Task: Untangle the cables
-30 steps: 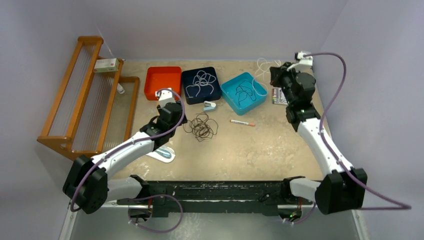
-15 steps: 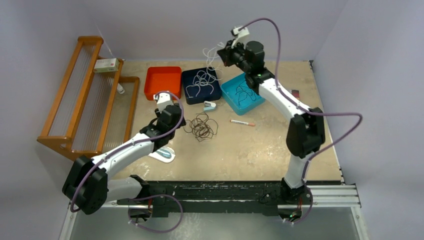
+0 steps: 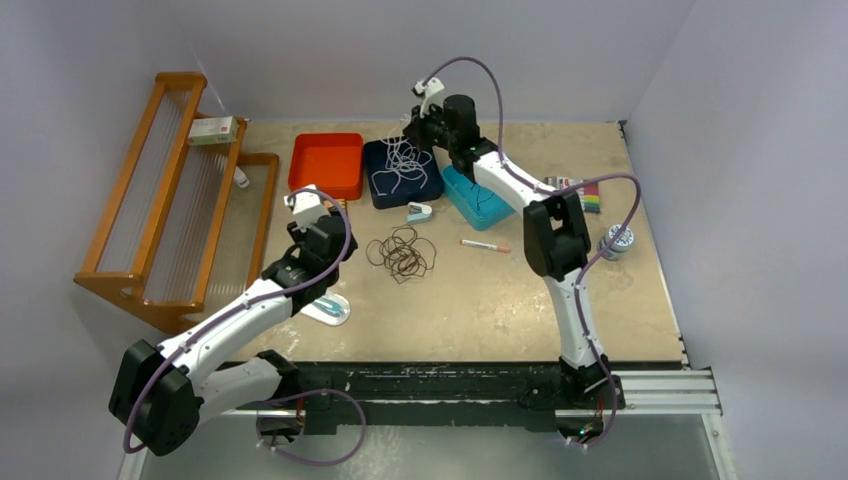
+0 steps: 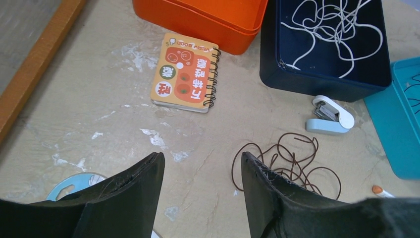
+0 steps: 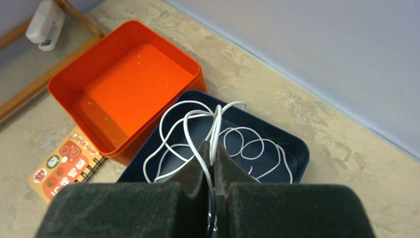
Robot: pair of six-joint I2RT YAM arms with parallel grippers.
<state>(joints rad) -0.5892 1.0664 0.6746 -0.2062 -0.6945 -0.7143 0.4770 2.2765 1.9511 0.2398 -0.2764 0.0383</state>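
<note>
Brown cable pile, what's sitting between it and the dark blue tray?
A small white-and-blue stapler lies between the brown cable pile and the dark blue tray, clearest in the left wrist view.

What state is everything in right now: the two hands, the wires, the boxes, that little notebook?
left hand, open, holding nothing.
right hand, shut on the white cable, above the navy box.
white cable, pinched, loops hanging into the navy box.
brown cable, tangled heap on the table.
orange box, empty.
notebook, closed, lying flat.
</note>
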